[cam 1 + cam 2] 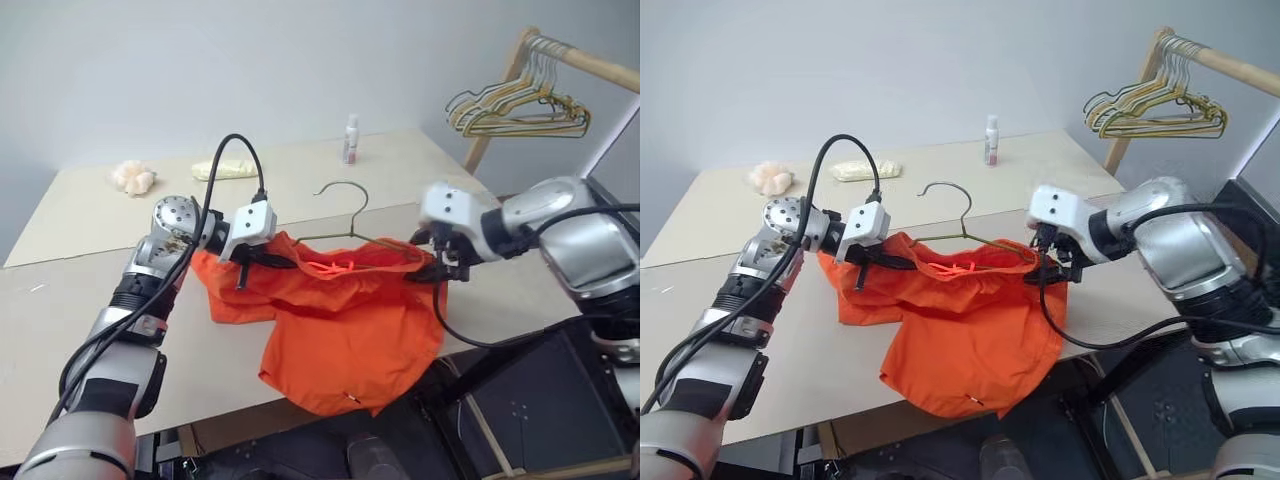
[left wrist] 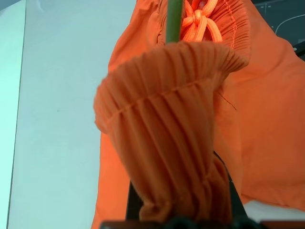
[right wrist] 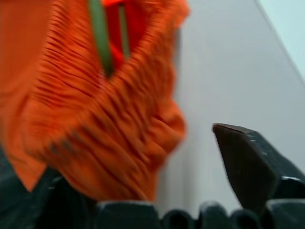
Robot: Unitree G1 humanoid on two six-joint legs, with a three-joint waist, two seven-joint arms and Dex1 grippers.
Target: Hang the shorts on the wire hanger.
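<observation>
Shorts lie on the counter, lower leg draped over the near edge — the wire hanger is threaded through the waistband, its hook sticking up behind. Left tool is clamped on the bunched left end of the waistband. Right tool sits at the right end with fingers apart — one finger stands clear of the fabric, cloth bunched against the other side. Bottle stands at the far edge of the counter.
</observation>
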